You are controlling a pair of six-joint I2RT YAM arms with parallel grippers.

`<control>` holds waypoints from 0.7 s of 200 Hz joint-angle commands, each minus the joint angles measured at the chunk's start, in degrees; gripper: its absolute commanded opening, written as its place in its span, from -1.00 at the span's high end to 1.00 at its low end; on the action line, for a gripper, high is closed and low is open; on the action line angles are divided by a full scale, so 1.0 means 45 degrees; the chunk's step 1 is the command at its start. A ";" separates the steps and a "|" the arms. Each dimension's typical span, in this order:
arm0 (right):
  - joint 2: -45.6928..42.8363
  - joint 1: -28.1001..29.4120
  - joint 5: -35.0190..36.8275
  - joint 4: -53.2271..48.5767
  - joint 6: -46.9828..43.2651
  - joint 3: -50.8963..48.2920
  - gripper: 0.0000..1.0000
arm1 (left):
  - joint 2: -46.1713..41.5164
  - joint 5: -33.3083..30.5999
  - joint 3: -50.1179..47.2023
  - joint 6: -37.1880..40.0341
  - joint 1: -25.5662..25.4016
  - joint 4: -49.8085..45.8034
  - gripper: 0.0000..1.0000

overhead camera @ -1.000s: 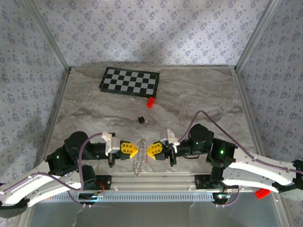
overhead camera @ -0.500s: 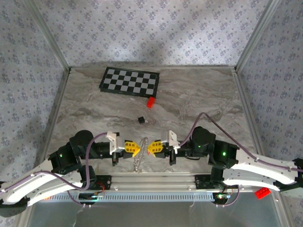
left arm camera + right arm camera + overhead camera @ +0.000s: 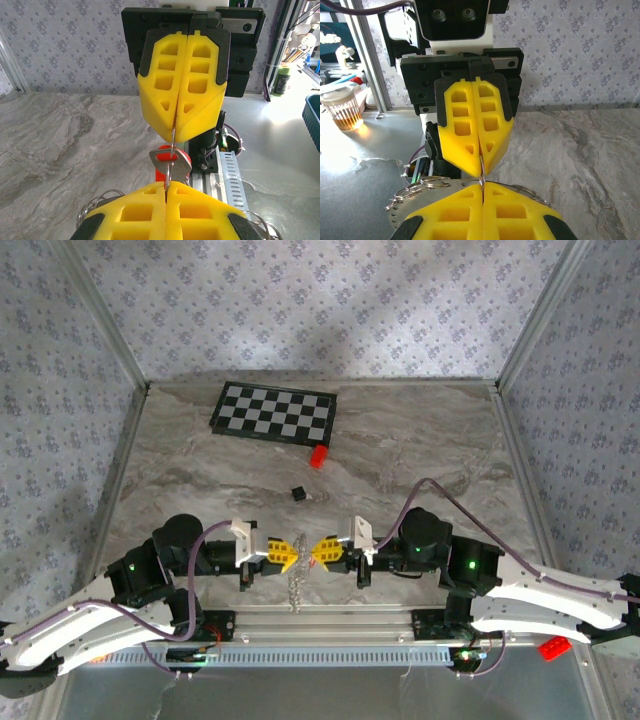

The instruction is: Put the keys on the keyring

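Observation:
Near the table's front edge my left gripper (image 3: 285, 552) and right gripper (image 3: 323, 550) meet tip to tip. The silvery keyring (image 3: 296, 578) is stretched between them, and its chain of loops dangles below. In the left wrist view my left gripper (image 3: 166, 186) is shut on the thin ring wire. The right gripper (image 3: 175, 136) opposite is shut on the same wire. The key (image 3: 170, 160), with a silvery head and a red part, hangs on that wire between the tips. In the right wrist view my right gripper (image 3: 482, 184) pinches the wire, with loose ring loops (image 3: 417, 189) to the left.
A checkerboard mat (image 3: 274, 412) lies at the back, with a bright red block (image 3: 318, 456) by its corner and a tiny black cube (image 3: 297, 494) nearer. An aluminium rail (image 3: 320, 625) runs along the front edge. Another red piece (image 3: 551, 647) sits off the table at front right.
Both grippers have hardly moved and still meet at the same place. The ring span between them is much the same and the chain hangs more bunched.

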 commanded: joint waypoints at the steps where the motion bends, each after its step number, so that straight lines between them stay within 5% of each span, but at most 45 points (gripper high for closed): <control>1: -0.0030 0.0058 0.0164 -0.0091 -0.0173 0.0263 1.00 | -0.0015 -0.0007 0.0423 0.0241 -0.0106 0.0373 1.00; 140: 0.0259 0.0069 -0.0300 -0.0042 -0.0027 0.0328 1.00 | -0.0052 -0.0163 0.0407 0.0226 -0.0250 0.0322 1.00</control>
